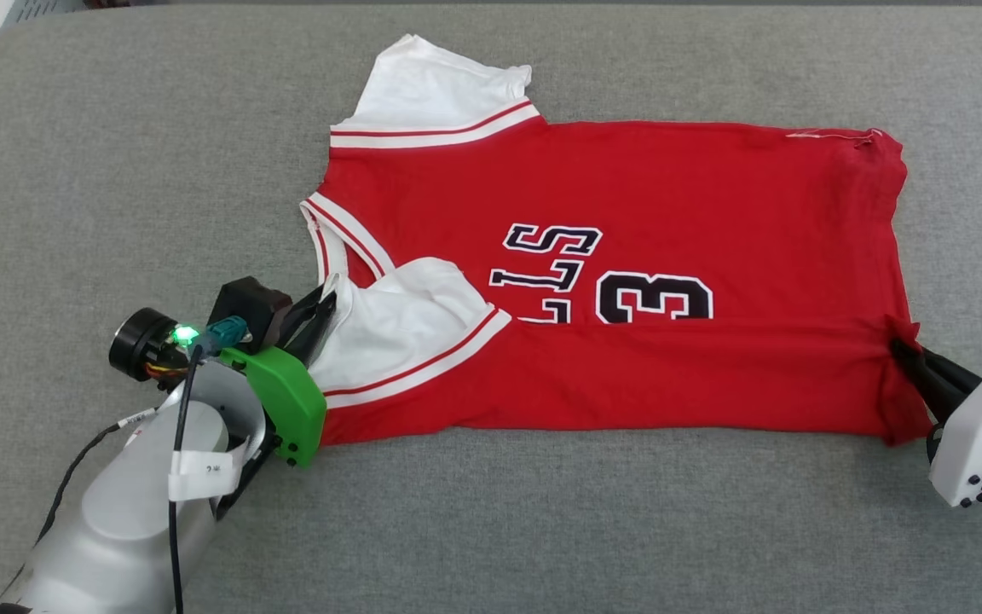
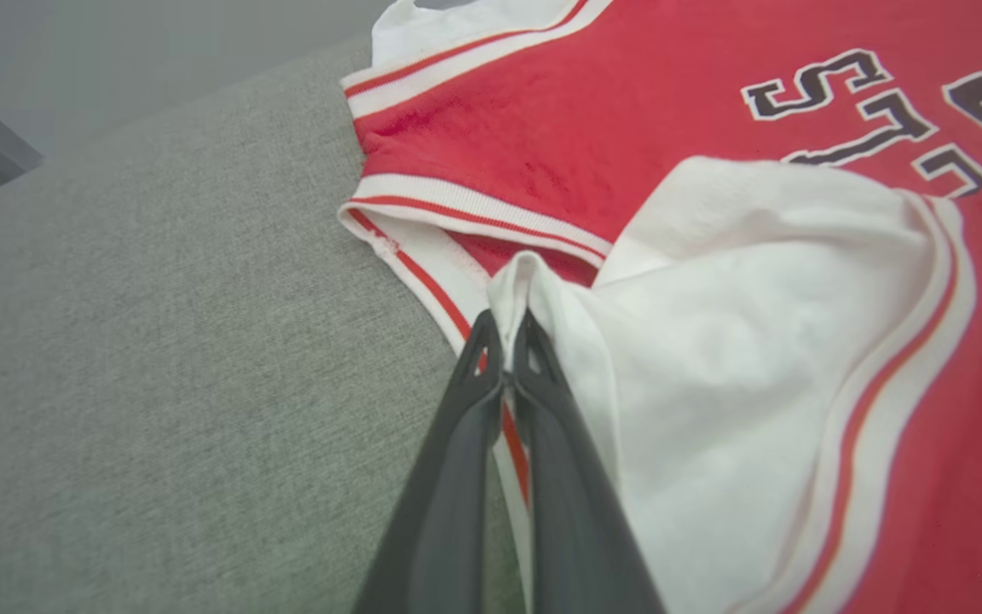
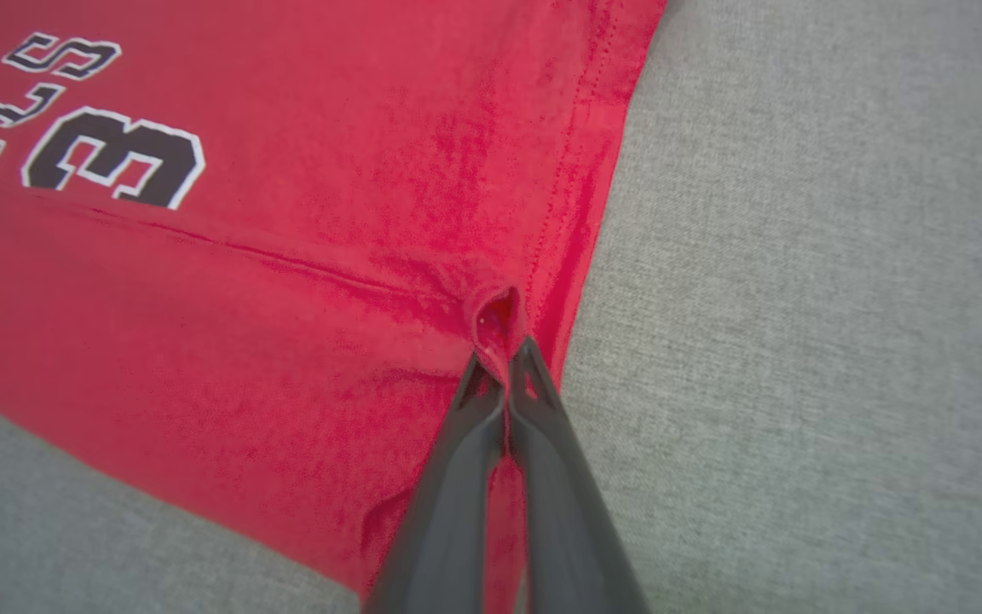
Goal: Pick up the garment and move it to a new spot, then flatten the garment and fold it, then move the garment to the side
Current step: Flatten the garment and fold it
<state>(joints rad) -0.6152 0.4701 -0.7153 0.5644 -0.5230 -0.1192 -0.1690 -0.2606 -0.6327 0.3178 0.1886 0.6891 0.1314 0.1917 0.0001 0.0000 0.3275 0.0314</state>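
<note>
The garment (image 1: pixel 627 196), a red jersey with white sleeves and black lettering, lies spread across the grey surface with its near long edge folded over the chest. My left gripper (image 1: pixel 326 300) is shut on the white sleeve fabric by the collar; the left wrist view shows the cloth (image 2: pixel 516 281) pinched between the closed fingertips (image 2: pixel 491 358). My right gripper (image 1: pixel 898 344) is shut on the red hem at the jersey's right end, and in the right wrist view a small pucker of red fabric (image 3: pixel 498 315) sits in the tips. The garment (image 3: pixel 286 256) is bunched up there.
A grey padded fabric surface (image 1: pixel 116 170) carries everything, with its rounded corner at the far left. Bare surface lies in front of the jersey (image 1: pixel 542 529), to its left and beyond its right end (image 3: pixel 840 298).
</note>
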